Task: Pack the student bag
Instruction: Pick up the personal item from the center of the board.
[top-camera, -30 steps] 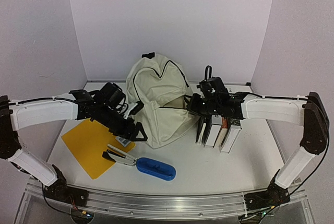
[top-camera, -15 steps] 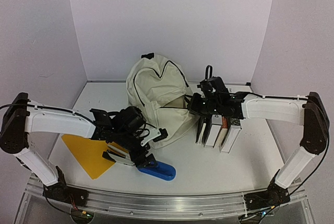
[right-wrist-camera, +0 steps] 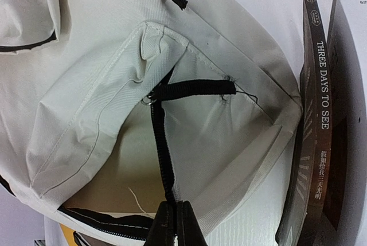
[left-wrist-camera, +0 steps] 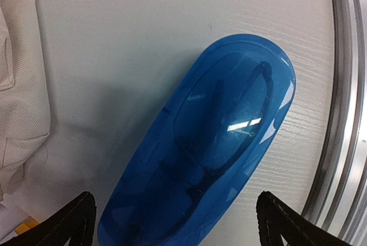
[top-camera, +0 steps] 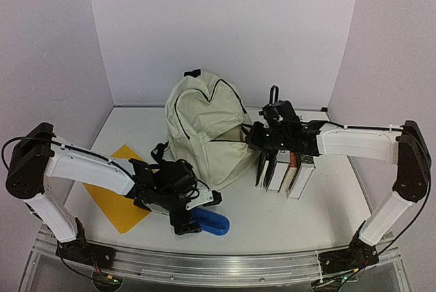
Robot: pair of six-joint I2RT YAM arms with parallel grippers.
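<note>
- Since 1 second ago, the left gripper (top-camera: 185,218) has swung off the yellow folder (top-camera: 112,203) toward 5 o'clock. It now hangs over the blue glasses case (left-wrist-camera: 200,154), fingers spread to straddle it.
- The right gripper (right-wrist-camera: 175,223) pinches the black zipper edge of the bag's opening, seemingly to hold the mouth open.
- The student bag (top-camera: 204,125) slumps at table centre, with books (top-camera: 286,173) at its 3 o'clock.
- The case lies at the bag's 6 o'clock, apart from it, and is likely the next item in.

Left gripper (top-camera: 196,214) hangs spread wide over the blue case (top-camera: 215,224). Right gripper's (top-camera: 252,137) pinching the student bag (top-camera: 201,118), just beside the books (top-camera: 285,173).
</note>
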